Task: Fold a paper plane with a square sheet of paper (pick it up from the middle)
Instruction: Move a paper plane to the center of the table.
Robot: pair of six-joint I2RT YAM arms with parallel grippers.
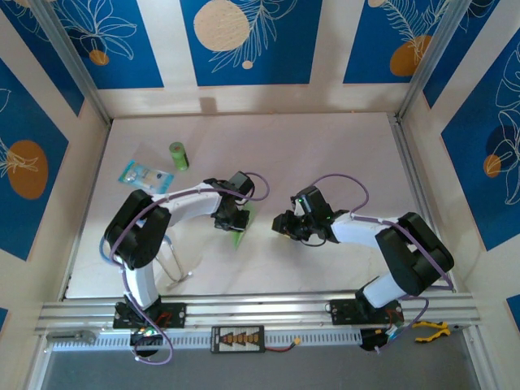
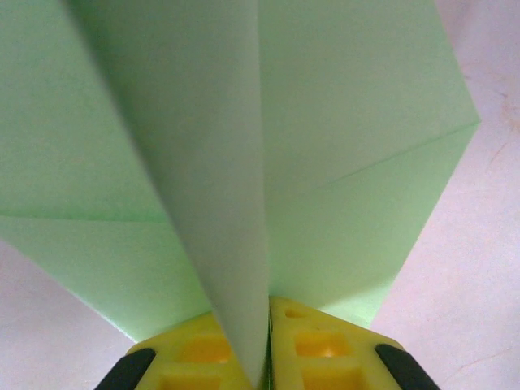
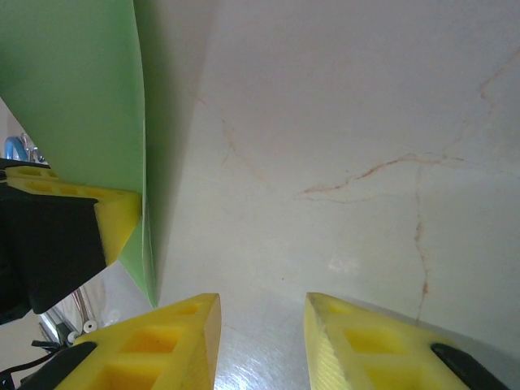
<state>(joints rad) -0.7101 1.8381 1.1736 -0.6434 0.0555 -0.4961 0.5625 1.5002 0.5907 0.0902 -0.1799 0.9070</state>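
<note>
The pale-green sheet of paper (image 1: pixel 240 231) is folded along a centre crease into a slim pointed shape, like a paper plane, with its tip toward the near edge. In the left wrist view the paper (image 2: pixel 349 122) spreads into two wings with diagonal creases, and its centre fold runs down between the yellow fingers. My left gripper (image 2: pixel 268 345) is shut on that fold; from above, the left gripper (image 1: pixel 231 219) is at mid-table. My right gripper (image 1: pixel 284 225) stands just right of the paper, and in its own view the right gripper (image 3: pixel 262 329) is open over bare table. The paper (image 3: pixel 73 97) is at its left.
A small green cylinder (image 1: pixel 178 155) and a clear blue-printed packet (image 1: pixel 146 174) lie at the back left of the white table (image 1: pixel 325 154). A stethoscope lies near the left arm's base. Yellow-handled pliers (image 1: pixel 431 329) rest beyond the front rail.
</note>
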